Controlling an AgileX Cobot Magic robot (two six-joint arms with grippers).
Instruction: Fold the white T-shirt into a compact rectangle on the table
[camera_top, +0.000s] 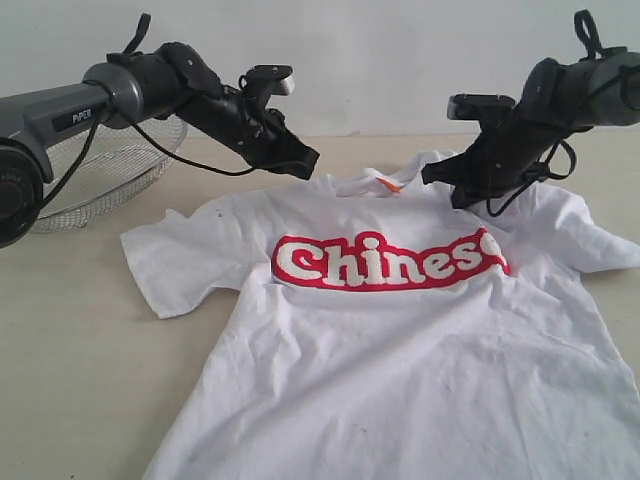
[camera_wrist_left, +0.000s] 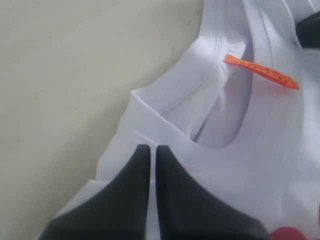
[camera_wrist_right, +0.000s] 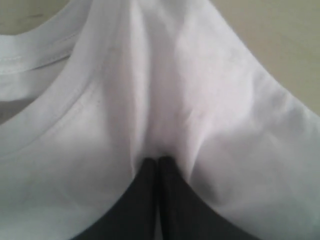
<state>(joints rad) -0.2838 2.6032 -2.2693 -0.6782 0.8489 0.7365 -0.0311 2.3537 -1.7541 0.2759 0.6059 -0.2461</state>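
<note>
The white T-shirt (camera_top: 400, 340) lies chest-up on the table (camera_top: 70, 340), its red "Chinese" lettering (camera_top: 385, 262) facing up. Its orange neck tag (camera_wrist_left: 262, 71) shows inside the collar. My left gripper (camera_top: 308, 162) hovers shut just over the shoulder beside the collar; in the left wrist view its fingertips (camera_wrist_left: 150, 148) stand a sliver apart above flat cloth. My right gripper (camera_top: 432, 175) is shut on the other shoulder of the white T-shirt (camera_wrist_right: 170, 100), and the cloth there puckers and tents up into the right gripper (camera_wrist_right: 159, 160).
A round wire-mesh basket (camera_top: 110, 170) stands at the back left behind the left arm. Bare tabletop (camera_wrist_left: 60, 75) runs beyond the collar and left of the shirt's sleeve (camera_top: 165, 262). The shirt's hem runs out of the exterior view at the front.
</note>
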